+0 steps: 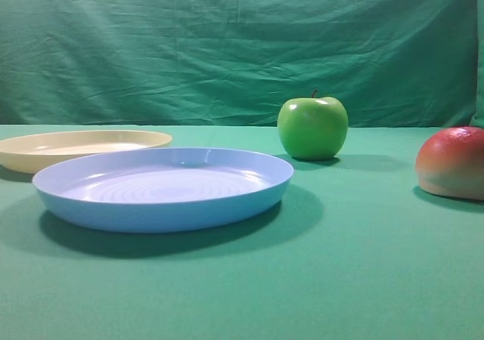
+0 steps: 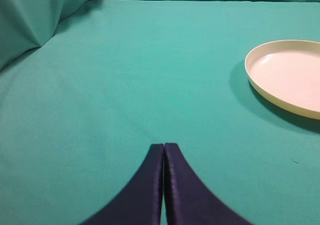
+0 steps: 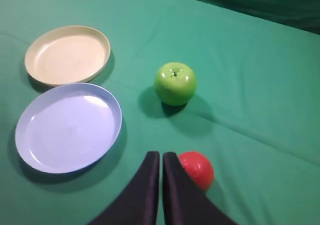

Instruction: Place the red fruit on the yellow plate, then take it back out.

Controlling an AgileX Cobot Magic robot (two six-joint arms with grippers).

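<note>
Nearest to us in the right wrist view, we are seeing the right gripper point(image 3: 161, 157) with its two dark fingers pressed together, nothing between them. It is hanging above the green cloth point(image 3: 260, 85), and the red fruit point(image 3: 196, 169) is lying on the cloth just to the right of the fingertips, outside them and not gripped. In the left wrist view we are finding the left gripper point(image 2: 164, 147) closed flat in the same way, holding nothing, with bare cloth ahead of it and the yellow plate point(image 2: 287, 77) off to its far right.

Moving farther out, we are looking at the light-blue plate point(image 1: 162, 189) sitting in the left middle of the table, with nothing on it. In the exterior view the red fruit point(image 1: 452, 162) is resting at the right edge, partly cut off by the frame, red on top and paler below, well apart from both plates.

Beyond the blue plate, we are seeing the yellow plate point(image 1: 83, 148) just behind it to the left, also bare. The green apple point(image 1: 312, 127) is standing upright farther back, to the right of the plates, stem up, in front of the wrinkled green backdrop point(image 1: 227, 45).
</note>
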